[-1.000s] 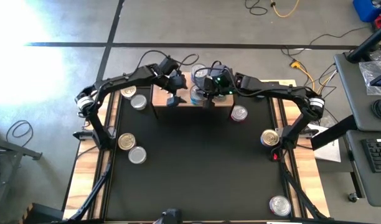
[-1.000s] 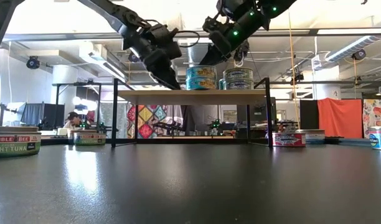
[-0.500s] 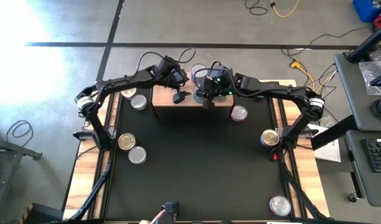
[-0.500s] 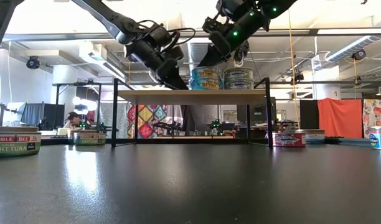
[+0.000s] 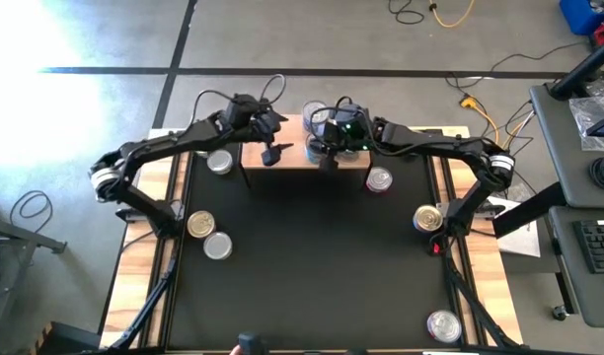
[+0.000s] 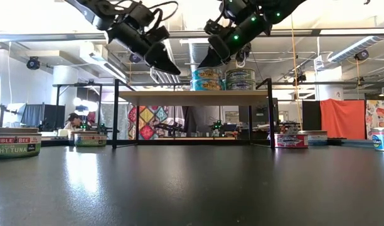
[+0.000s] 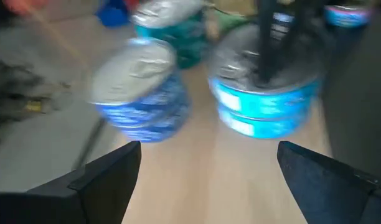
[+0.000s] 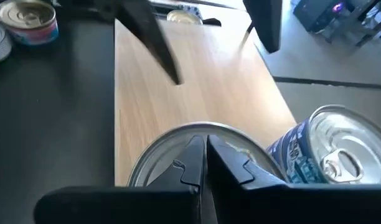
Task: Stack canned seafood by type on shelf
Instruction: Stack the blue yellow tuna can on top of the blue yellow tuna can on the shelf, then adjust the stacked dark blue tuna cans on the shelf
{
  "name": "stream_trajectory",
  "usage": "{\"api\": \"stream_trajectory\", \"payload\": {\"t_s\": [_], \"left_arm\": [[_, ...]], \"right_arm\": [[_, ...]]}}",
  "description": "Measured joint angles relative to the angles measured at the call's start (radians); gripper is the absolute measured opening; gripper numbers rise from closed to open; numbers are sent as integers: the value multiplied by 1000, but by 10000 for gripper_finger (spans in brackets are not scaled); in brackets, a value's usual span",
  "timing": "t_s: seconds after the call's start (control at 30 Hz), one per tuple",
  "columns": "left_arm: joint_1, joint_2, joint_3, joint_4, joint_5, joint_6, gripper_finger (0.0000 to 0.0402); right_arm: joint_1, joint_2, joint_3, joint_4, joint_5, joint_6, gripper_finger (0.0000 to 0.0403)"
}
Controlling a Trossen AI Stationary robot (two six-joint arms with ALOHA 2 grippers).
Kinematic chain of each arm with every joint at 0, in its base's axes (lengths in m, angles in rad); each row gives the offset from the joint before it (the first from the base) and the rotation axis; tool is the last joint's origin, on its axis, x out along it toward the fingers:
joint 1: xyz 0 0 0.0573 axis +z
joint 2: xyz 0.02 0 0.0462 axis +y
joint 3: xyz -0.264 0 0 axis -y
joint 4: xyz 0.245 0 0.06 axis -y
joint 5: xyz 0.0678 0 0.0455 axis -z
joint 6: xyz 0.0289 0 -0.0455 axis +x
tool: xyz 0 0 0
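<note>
The right gripper point(image 8: 203, 163), fingers pressed together, rests tip-down on a silver-lidded tin point(image 8: 197, 155) on the light-wood shelf point(image 5: 302, 156), upper centre. The left gripper point(image 6: 159, 58) hangs spread and empty above the shelf's left end. Round, upright, possibly blue-labelled tins point(image 6: 228, 79) stand stacked; others point(image 5: 208, 235) dot the matte black table point(image 5: 312, 266).

Low view. The shelf point(image 6: 193, 96) carries stacked cans point(image 6: 223, 80). The left claw point(image 6: 164, 63) hangs open above its left part; the right claw point(image 6: 208, 58), fingers together, hangs just above the stacks. More cans point(image 6: 15, 141) stand on the bench point(image 6: 192, 188).
</note>
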Motion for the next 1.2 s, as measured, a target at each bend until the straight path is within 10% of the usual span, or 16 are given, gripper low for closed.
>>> {"api": "stream_trajectory", "payload": {"t_s": [0.53, 1.2], "left_arm": [[34, 34, -44, 160, -151, 103, 359], [110, 365, 254, 100, -262, 82, 333]], "right_arm": [[5, -16, 61, 27, 22, 24, 13], [9, -126, 47, -237, 102, 72, 13]]}}
